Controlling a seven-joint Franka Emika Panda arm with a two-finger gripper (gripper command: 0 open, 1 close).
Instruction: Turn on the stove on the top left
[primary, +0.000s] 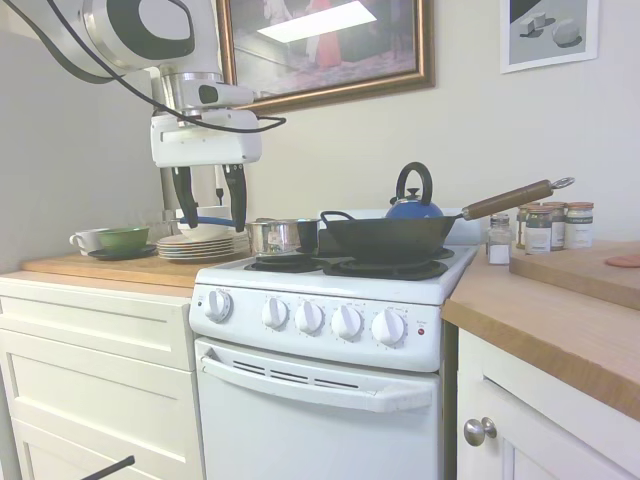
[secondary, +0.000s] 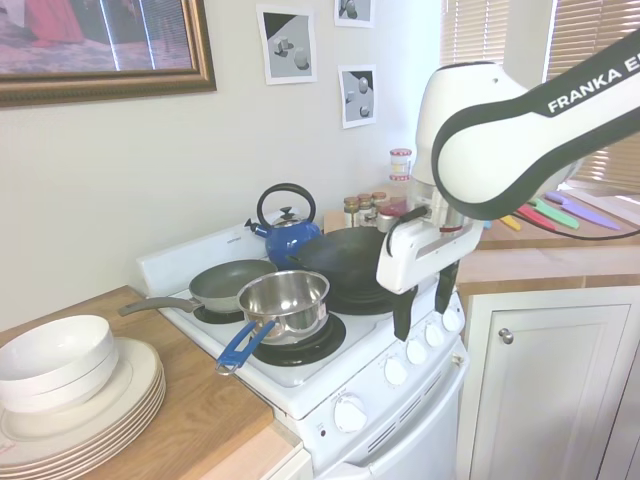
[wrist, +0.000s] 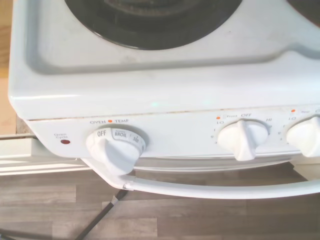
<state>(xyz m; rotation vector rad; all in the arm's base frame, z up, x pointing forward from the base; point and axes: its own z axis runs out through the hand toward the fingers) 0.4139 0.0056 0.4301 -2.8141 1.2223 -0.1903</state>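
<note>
The white stove (primary: 330, 285) (secondary: 300, 385) stands between wooden counters, with five round white knobs (primary: 309, 317) along its front panel and a small red light (primary: 421, 331) at the right end. My gripper (primary: 210, 215) (secondary: 423, 305) hangs open and holds nothing. It is above and just in front of the stove's front edge, over the knob row (secondary: 417, 351), and touches none of the knobs. The wrist view looks down on the oven-temperature knob (wrist: 116, 145) set at OFF, a burner knob (wrist: 243, 140) pointing at OFF, and part of a third knob (wrist: 305, 137).
A steel saucepan (secondary: 285, 300) with a blue handle sits on the front left burner, a grey frying pan (secondary: 230, 285) behind it, a black wok (primary: 390, 237) and a blue kettle (primary: 414, 205) to the right. Stacked plates (secondary: 80, 400) and spice jars (primary: 550, 225) stand on the counters. The oven door handle (primary: 310, 385) juts out below the knobs.
</note>
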